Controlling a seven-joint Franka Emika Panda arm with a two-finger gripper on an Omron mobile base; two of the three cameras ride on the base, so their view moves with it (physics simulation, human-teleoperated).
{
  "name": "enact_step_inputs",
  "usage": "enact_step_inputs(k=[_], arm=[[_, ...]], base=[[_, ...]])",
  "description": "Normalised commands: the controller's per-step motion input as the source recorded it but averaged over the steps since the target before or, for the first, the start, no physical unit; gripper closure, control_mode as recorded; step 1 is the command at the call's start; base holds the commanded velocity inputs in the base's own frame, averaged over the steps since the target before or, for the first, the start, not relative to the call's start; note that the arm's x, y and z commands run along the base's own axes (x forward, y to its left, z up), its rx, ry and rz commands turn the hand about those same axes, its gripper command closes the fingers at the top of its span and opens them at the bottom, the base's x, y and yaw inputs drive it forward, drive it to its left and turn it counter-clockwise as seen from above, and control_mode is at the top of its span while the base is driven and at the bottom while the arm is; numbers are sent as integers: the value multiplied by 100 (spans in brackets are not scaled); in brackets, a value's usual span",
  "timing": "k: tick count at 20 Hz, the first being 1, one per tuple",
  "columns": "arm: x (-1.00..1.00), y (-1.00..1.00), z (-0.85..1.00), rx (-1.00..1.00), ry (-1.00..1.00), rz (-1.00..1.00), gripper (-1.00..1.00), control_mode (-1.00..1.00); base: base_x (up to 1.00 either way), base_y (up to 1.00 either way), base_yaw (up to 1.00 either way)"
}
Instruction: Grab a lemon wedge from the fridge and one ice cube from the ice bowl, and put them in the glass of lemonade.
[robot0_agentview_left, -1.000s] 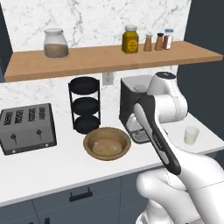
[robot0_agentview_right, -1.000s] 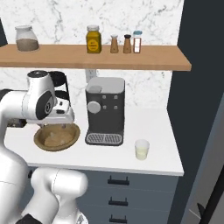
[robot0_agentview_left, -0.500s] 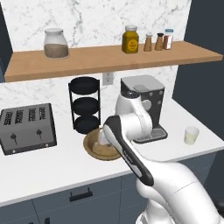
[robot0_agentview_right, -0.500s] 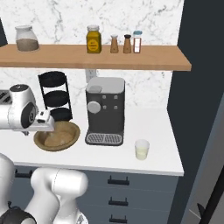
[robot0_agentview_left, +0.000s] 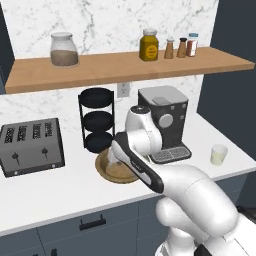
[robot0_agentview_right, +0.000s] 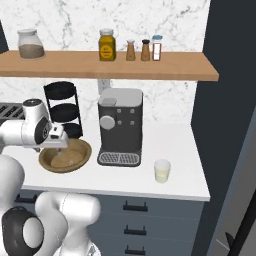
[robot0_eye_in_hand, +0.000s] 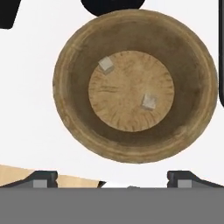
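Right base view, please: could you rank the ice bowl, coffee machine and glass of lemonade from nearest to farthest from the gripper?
1. Ice bowl, directly beneath the gripper.
2. Coffee machine, just right of the bowl.
3. Glass of lemonade, farthest right, near the counter's front edge.

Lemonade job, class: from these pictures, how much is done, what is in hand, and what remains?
Done: nothing visible; the glass of lemonade holds only liquid. In hand: the open claw hovers empty above the ice bowl, where two ice cubes lie. Left: grab one cube, fetch the lemon wedge, and drop both in the glass.
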Motion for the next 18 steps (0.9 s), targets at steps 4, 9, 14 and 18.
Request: enact_step_inputs(k=[4,9,14,18], arm=[[33,0,-36,-7,2,-1,-100,-100],[14,0,-33,-9,14,-4,-100,-100],[19,-6,-32,-1,24,0,-100,-100],[16,-13,-41,0,17,0,-100,-100]], base=[[0,0,0],[0,0,0],[0,0,0],[0,0,0]])
